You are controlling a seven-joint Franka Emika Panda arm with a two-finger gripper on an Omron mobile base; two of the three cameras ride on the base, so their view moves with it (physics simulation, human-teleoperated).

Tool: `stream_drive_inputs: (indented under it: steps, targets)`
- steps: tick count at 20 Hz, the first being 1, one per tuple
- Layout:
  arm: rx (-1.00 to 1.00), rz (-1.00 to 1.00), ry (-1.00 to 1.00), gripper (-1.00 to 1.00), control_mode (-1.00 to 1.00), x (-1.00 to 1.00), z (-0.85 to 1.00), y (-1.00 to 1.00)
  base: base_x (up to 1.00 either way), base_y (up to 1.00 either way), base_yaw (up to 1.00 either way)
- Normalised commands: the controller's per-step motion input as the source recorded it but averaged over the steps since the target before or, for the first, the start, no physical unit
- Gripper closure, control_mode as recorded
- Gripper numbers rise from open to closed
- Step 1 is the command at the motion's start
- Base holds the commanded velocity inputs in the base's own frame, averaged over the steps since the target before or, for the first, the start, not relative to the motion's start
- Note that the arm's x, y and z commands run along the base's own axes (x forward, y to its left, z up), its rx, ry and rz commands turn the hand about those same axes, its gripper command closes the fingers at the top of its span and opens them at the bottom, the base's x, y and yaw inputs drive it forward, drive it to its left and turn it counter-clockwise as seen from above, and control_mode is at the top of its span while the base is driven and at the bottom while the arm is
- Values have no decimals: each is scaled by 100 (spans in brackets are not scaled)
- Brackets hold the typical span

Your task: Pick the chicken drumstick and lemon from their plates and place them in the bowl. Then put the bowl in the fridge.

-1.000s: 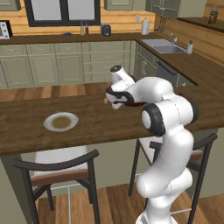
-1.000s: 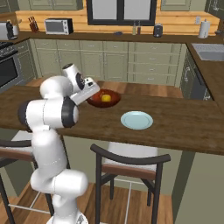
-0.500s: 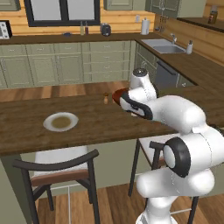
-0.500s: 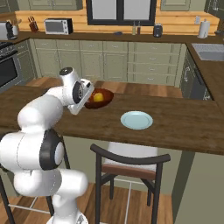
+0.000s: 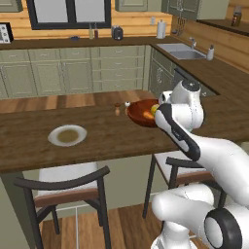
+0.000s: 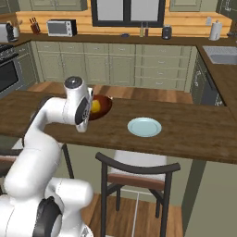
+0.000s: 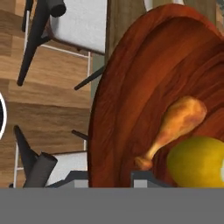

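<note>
Reddish-brown and glossy with wood-like grain, the bowl (image 7: 131, 87) is lifted above the counter (image 5: 102, 141), its rim clamped in the gripper (image 7: 105, 177). Inside lie the orange-brown chicken drumstick (image 7: 173, 127) and, just beside it, the bright yellow lemon (image 7: 197, 162).

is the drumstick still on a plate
No, the drumstick lies inside the bowl beside the lemon in the hand view.

Two base views look forward and down from behind the arm, sharing the bowl (image 5: 142, 113) (image 6: 99, 106). The hand view sits close over the bowl (image 7: 127, 92).
</note>
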Motion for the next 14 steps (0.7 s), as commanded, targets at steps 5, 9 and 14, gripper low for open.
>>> stream_drive_inputs:
  steps: [5, 9, 14]
  targets:
    - [0, -10, 1, 100, -100, -28, 46, -23, 0, 0, 0]
    - [0, -12, 0, 100, -100, -42, 25, 0, 0, 0, 0]
    - [7, -3, -2, 100, -100, -52, 21, 0, 0, 0, 0]
